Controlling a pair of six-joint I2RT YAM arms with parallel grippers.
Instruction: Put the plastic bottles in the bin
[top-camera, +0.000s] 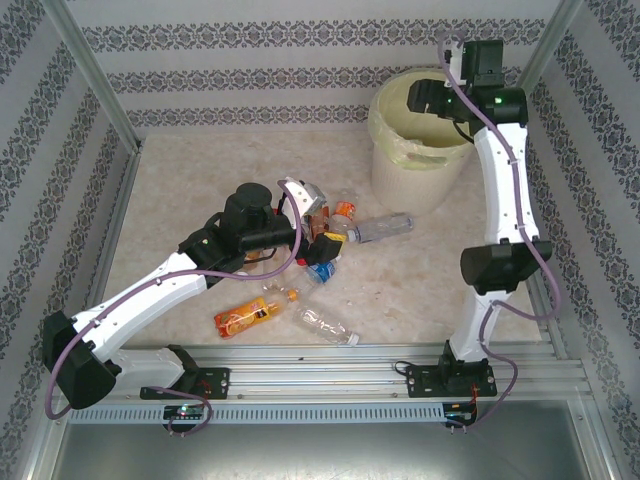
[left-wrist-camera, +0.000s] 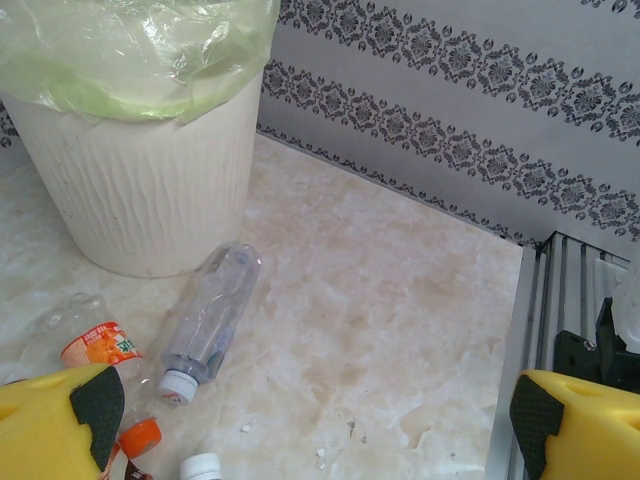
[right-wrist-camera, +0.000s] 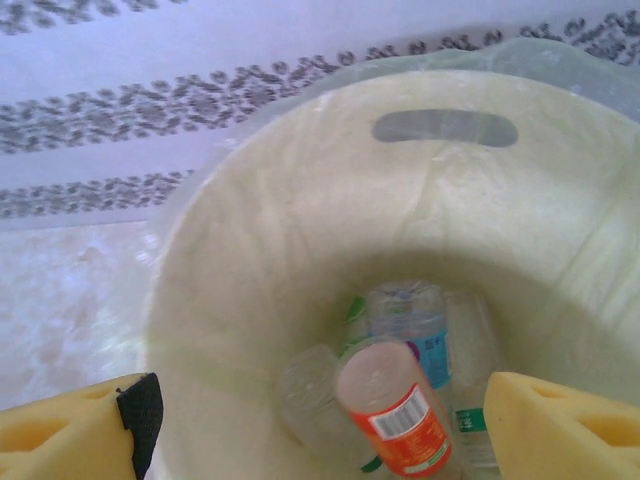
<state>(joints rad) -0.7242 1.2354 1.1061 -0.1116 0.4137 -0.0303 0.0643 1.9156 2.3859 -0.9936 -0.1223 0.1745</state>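
Right gripper (right-wrist-camera: 320, 410): over the bin (right-wrist-camera: 300, 250), fingers spread and released, gripping nothing.
Red-labelled bottle (right-wrist-camera: 395, 415): inside the bin, among other bottles.
Left gripper (left-wrist-camera: 315, 410): near-left of the bin, fingers spread wide, empty.
Clear bottle (left-wrist-camera: 205, 320): on its side, near the bin's base.
Orange drink bottle (top-camera: 245, 317): well apart from the bin.

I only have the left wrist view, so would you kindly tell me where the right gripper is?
Observer: The right gripper hangs open over the bin, looking straight in.
Operator: Thank you; is anything inside?
Observer: Several bottles lie at the bottom, a red-labelled bottle uppermost.
Operator: And nearest the arm bases?
Observer: An orange bottle lies there, a clear bottle beside it.
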